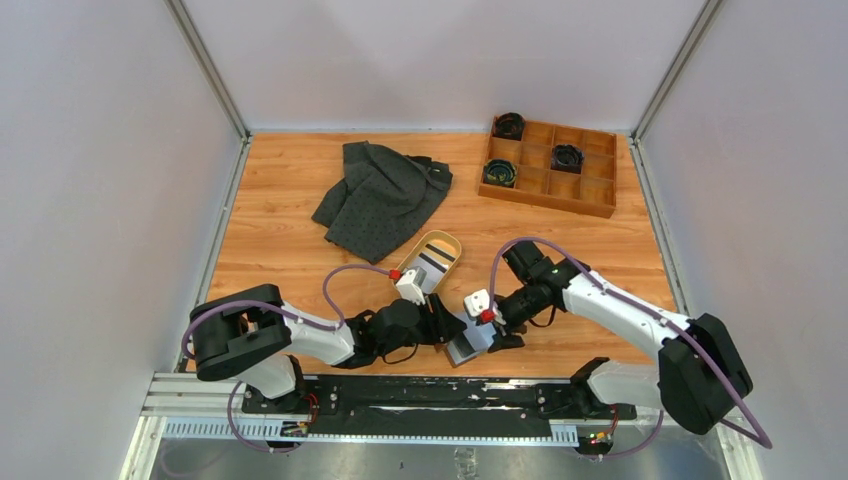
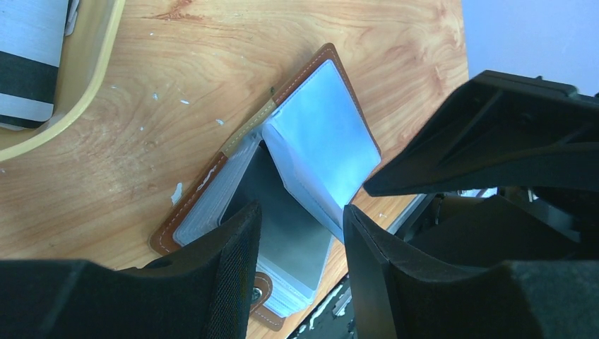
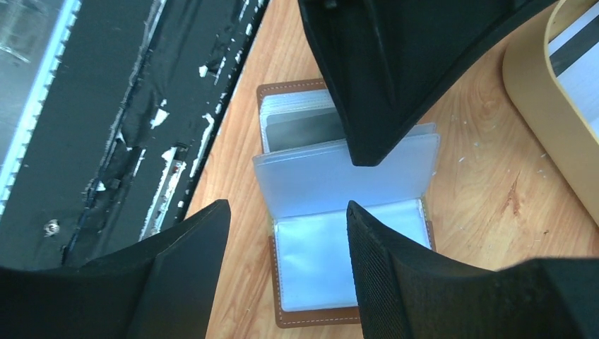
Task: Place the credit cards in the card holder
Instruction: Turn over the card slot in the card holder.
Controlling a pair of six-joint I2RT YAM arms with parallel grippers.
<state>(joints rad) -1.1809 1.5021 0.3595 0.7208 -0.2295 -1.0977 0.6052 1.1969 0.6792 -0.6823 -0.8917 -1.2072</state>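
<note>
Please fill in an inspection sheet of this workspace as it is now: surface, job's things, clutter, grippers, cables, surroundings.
Surface: wooden table, small white flecks.
Job's things: brown leather card holder open near the front edge, grey card in one clear sleeve; striped black-and-white card in the oval tan tray.
Clutter: crumpled dark grey cloth; wooden compartment box, black coils in three cells.
Grippers: left gripper and right gripper both open above the holder.
Cables: purple cable looped along each arm.
Surroundings: pale walls on three sides; black rail in front.
</note>
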